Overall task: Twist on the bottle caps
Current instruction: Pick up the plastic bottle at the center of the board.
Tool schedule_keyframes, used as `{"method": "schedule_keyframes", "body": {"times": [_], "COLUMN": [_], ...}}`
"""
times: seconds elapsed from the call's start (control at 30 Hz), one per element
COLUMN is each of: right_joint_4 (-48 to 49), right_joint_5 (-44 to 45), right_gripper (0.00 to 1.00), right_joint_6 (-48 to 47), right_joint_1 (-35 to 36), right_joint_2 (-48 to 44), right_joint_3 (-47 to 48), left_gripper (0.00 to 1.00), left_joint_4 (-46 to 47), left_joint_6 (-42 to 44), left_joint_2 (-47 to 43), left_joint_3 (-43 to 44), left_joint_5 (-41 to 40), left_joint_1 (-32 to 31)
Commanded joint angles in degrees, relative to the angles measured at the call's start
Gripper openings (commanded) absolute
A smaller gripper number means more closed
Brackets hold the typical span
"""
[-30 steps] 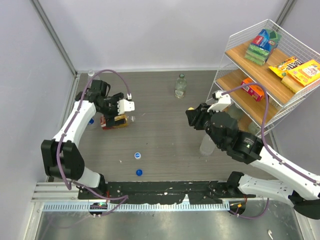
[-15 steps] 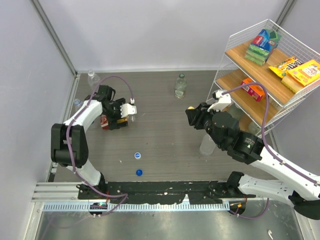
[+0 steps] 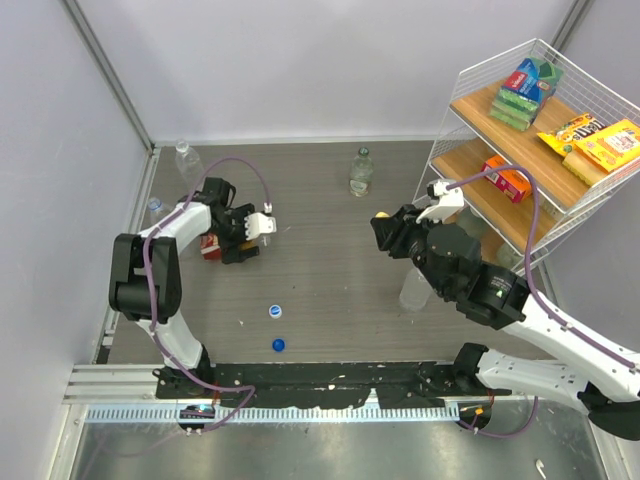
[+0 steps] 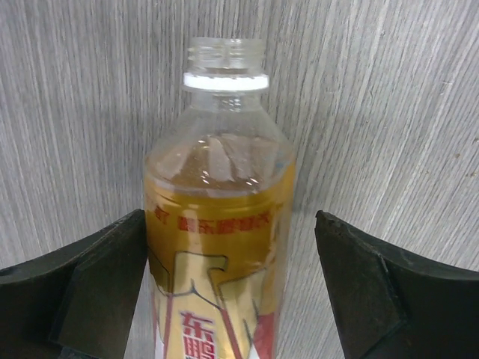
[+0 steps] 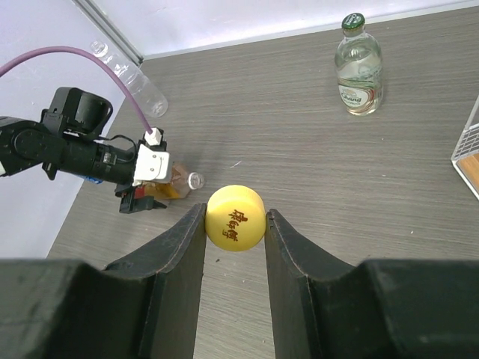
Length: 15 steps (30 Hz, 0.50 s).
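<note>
Left claw point(image 4: 230, 217): jaws wide apart, straddling the uncapped amber bottle point(image 4: 217, 254) lying on the counter point(image 4: 374, 112).
Right claw point(image 5: 234, 215): pinching the yellow cap point(image 5: 235, 221) between both fingers.

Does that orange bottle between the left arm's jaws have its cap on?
Off. The orange bottle shows bare screw threads at its neck, with nothing screwed on top.

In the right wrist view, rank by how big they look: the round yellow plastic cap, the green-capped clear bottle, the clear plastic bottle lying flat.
1. green-capped clear bottle
2. clear plastic bottle lying flat and round yellow plastic cap: about alike; the cap is nearest the camera, so unranked.
</note>
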Motion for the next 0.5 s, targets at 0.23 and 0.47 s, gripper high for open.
{"method": "schedule_keyframes", "body": {"times": [0.23,0.47], "right_joint_4": [3.2,4.0], "right_joint_5": [0.9,0.8], "right_gripper": [0.24,0.25], "right_joint_6": [-0.4,-1.6], "right_joint_1": [0.0,0.0], "right_joint_2": [-2.1,-0.6], "right_joint_3": [-0.3,-0.2], "left_gripper": [0.91,0.97], "left_joint_4": [4.0,4.2], "left_joint_6": [0.7,-2.4], "left_joint_2": [0.6,-3.2], "left_joint_3": [-2.9,-2.9], "left_joint_5": [0.6,-0.5], "left_joint_1": [0.0,0.8]}}
